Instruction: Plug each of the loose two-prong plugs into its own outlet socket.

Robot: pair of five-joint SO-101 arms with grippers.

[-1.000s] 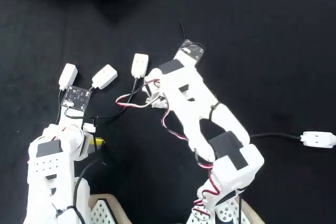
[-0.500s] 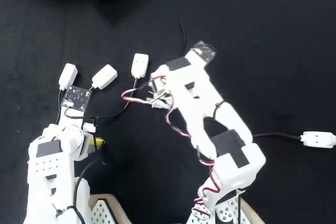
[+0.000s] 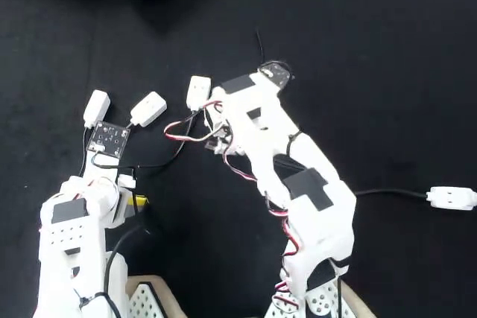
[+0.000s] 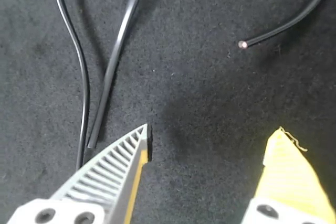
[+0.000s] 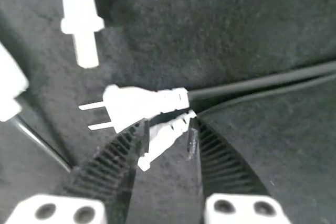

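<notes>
No text, label, number or sign can be read; the white plugs (image 5: 137, 107) bear no legible print

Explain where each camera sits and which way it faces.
High view: fixed above, looking down on the black table; left arm, right arm show.
Left wrist view: on the left arm, facing black cables; left gripper open.
Right wrist view: on the right arm, facing a two-prong plug; right gripper shows.
All share the table.

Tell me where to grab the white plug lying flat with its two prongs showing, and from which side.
Grip the plug by its white body, between prongs and cord, jaws closing across its width. Come down from above: it lies flat on the cloth, prongs level, and the other plug beside it crowds one side.
</notes>
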